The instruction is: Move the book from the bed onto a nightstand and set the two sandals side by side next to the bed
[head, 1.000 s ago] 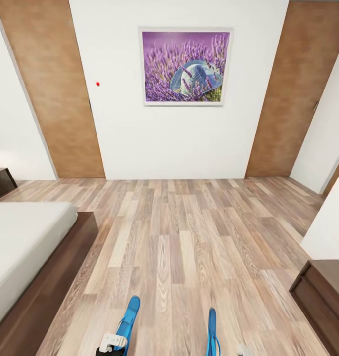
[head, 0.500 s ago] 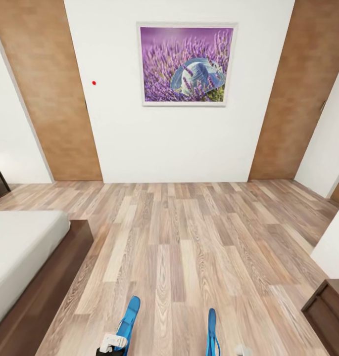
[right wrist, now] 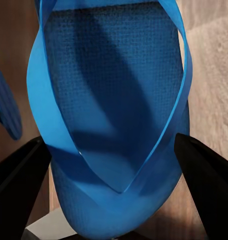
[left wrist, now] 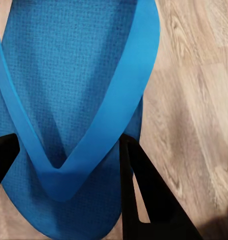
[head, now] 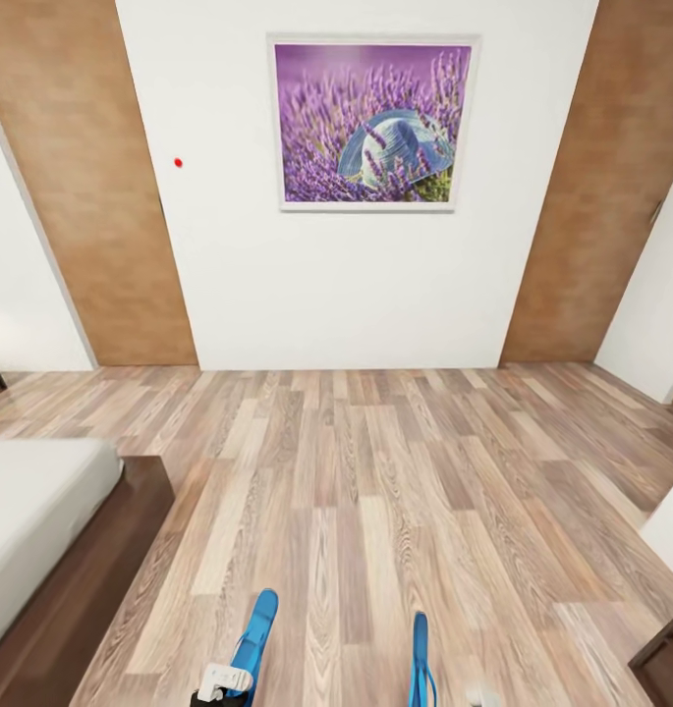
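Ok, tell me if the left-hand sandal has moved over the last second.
Yes. The left sandal, in the left gripper, was carried forward toward the painting: the bed has dropped back beside it.

The two sandals (head: 253,630) (head: 420,660) are bright blue, and their soles have a fine woven dot pattern (left wrist: 59,75). The claw fingers (left wrist: 149,200) are black. The floor (head: 375,491) is grey-brown wood planks with dark grain lines. The wall (head: 356,285) is white, with brown wood panels (head: 90,177) at both sides. The picture (head: 373,123) shows purple lavender and a pale blue hat in a white frame. The bed (head: 31,511) has a pale grey-white mattress and a dark brown frame (head: 90,579).
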You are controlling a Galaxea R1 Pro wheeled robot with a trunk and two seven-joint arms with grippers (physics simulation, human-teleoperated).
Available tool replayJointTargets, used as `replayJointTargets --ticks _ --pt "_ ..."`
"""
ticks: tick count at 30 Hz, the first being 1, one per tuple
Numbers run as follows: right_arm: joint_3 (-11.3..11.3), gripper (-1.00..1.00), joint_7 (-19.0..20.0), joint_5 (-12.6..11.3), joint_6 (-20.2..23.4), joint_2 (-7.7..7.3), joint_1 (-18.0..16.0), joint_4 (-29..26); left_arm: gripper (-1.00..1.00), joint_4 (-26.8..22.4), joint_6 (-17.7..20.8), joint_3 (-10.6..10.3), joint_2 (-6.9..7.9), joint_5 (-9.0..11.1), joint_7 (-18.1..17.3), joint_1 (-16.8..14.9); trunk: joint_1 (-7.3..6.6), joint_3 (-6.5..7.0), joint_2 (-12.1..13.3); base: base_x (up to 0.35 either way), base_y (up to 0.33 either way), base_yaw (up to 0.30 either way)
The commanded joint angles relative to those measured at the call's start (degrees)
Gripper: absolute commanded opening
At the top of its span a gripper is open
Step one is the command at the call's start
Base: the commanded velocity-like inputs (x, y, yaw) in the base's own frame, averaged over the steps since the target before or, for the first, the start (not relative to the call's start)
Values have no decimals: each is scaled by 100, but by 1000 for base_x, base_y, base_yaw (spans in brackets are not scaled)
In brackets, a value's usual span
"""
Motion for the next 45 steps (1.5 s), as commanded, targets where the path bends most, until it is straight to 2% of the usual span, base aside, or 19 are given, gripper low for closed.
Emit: replayJointTargets --ticks 1,30,45 --pt "-52 -100 21 1 32 0 -3 1 -100 5 -19 -23 1 37 -18 -4 3 -5 -2 332 0 0" --pt "-52 -100 14 1 36 1 -3 1 -100 5 -19 -23 1 33 -13 -4 3 -5 -2 333 0 1" --pt "-52 -100 13 1 36 0 -3 1 -100 5 -19 -23 1 32 -12 -4 3 -5 -2 333 0 86"
